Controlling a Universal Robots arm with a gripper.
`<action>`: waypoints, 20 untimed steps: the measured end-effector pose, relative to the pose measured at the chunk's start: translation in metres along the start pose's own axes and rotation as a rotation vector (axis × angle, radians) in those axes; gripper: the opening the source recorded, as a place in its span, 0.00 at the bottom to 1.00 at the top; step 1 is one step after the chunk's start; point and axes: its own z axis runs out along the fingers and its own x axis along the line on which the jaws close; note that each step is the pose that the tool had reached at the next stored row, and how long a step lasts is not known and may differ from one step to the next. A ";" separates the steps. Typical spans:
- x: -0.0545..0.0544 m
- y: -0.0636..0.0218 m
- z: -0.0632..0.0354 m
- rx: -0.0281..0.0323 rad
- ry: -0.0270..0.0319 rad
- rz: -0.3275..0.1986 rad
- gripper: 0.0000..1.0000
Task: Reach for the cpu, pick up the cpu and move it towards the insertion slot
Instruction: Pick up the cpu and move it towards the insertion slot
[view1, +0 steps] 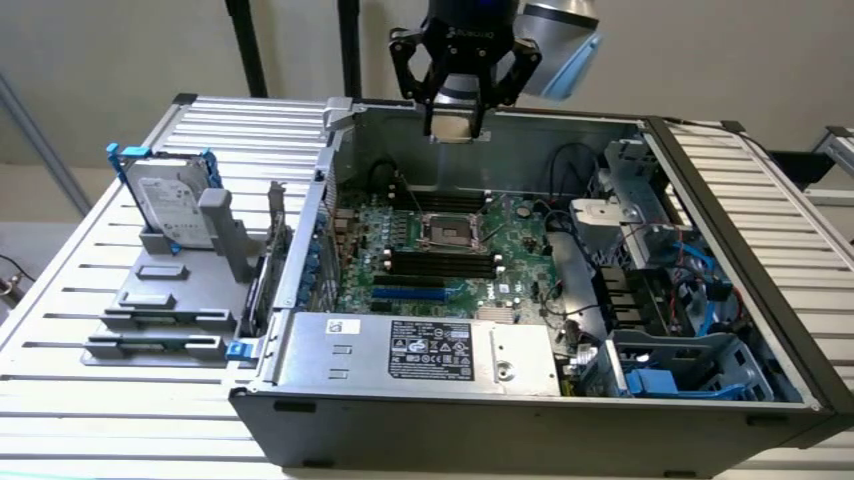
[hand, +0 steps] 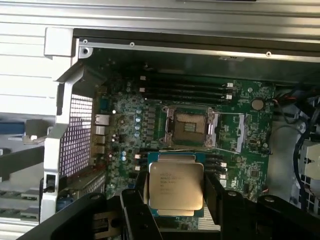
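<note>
My gripper (view1: 454, 118) hangs above the circuit board in the open computer case, shut on the cpu (view1: 454, 122). In the wrist view the cpu (hand: 176, 187) is a flat square chip with a silvery printed top and a pale edge, clamped between the two black fingers (hand: 212, 192). The insertion slot (view1: 447, 232) lies below on the green circuit board, a square socket with a shiny metal frame and a dark centre. In the wrist view the slot (hand: 190, 126) sits just beyond the held chip, uncovered.
Long black memory slots (view1: 434, 265) run beside the socket. A power supply (view1: 414, 350) fills the case's front, with cables and blue drive bays (view1: 667, 300) at the exterior view's right. An upright hard drive with a blue frame (view1: 174, 205) stands outside at the left.
</note>
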 end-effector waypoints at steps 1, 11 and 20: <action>-0.002 0.0009 0.0007 0.0000 -0.0001 0.001 0.55; -0.017 0.0093 0.0036 -0.0013 -0.0021 0.031 0.55; -0.022 0.0187 0.0043 -0.0026 -0.0042 0.064 0.55</action>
